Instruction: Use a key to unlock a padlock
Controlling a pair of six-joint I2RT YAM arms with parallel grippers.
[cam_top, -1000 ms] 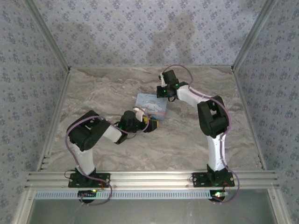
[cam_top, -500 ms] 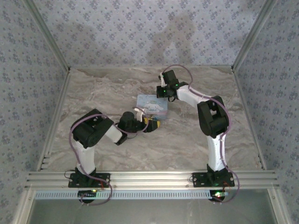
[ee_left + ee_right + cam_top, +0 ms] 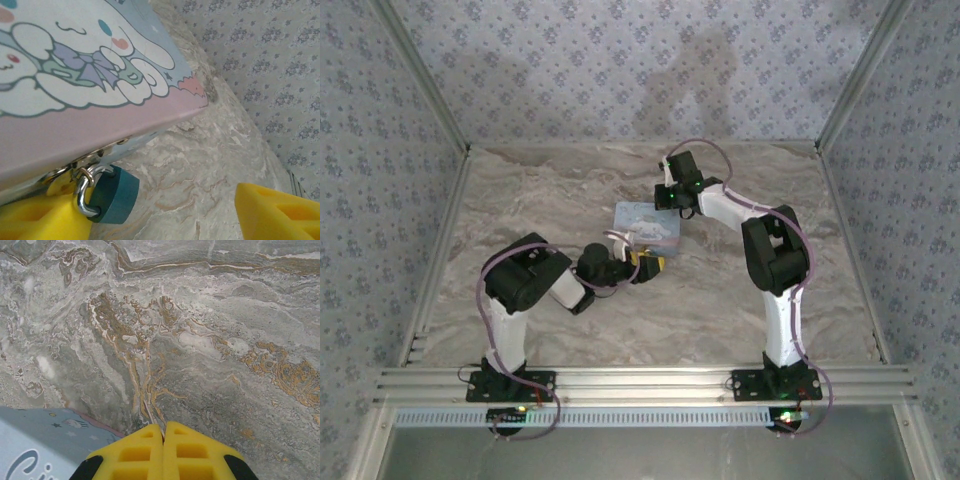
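The padlock, small and teal-grey with a silver shackle, hangs from the hasp on the pale blue cartoon tin. My left gripper is open at the tin's near right corner. The padlock lies just inside its left finger, while the right finger stands well apart. My right gripper is shut by the tin's far right corner. A thin straight metal sliver, the key seen edge-on, sticks out between its fingertips.
The tin lies mid-table on the marble top. Patterned walls enclose the table on three sides, with metal posts at the corners. Bare marble stretches ahead of the right gripper, and the tin's edge lies at its lower left.
The left arm's elbow has swung to the right and folded up, while its gripper stayed at the tin's corner. The right arm has hardly moved.
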